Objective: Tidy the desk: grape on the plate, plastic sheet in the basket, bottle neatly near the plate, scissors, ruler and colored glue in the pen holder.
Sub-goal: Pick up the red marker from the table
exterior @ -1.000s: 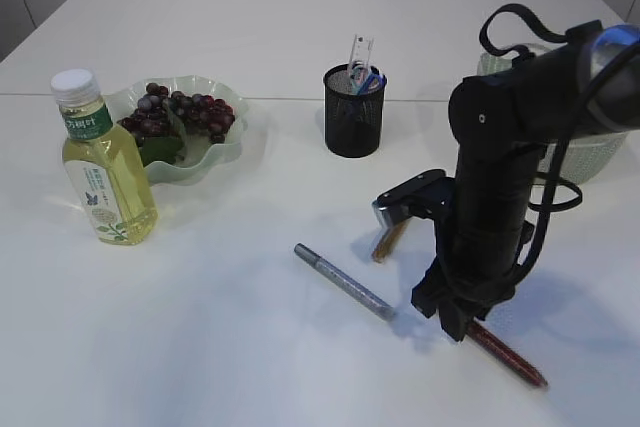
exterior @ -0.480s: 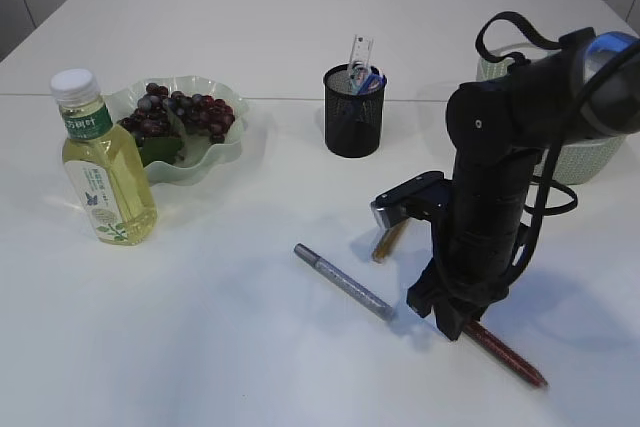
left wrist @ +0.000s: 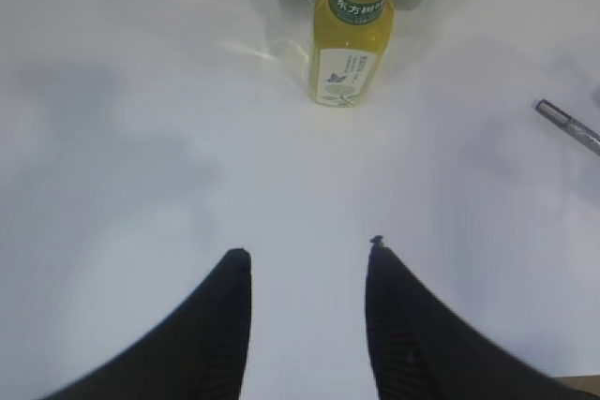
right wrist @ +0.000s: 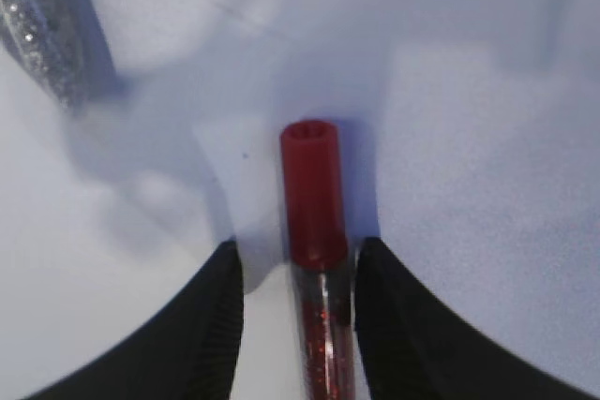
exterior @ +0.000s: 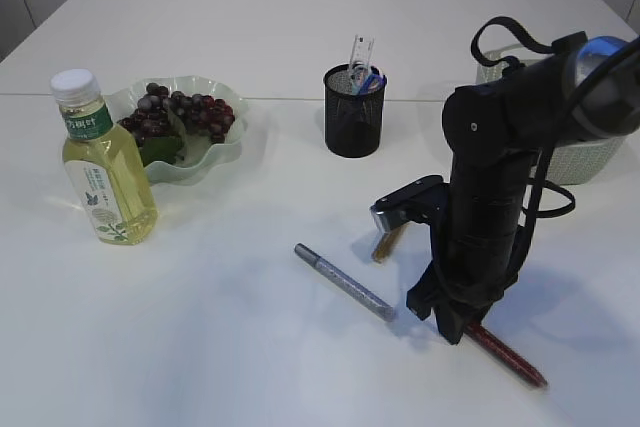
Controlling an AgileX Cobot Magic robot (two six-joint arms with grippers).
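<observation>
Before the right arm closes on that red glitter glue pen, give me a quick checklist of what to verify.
1. Red glue pen sits between the right gripper fingers: ok.
2. Jaws stand open, with a gap on each side of the pen: ok.
3. Silver glue pen is clear of the jaws: ok.
4. Pen holder is upright, with room left: cannot tell about room.
5. Left gripper is open and holds nothing, away from the right arm: ok.
6. Fingertips low enough on the table: ok.

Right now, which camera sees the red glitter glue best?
The right wrist view: the red glue pen fills the middle, lying between the right gripper's open fingers, cap and glitter clear. The exterior view shows only its lower end poking out past the arm. The left wrist view misses it.
</observation>
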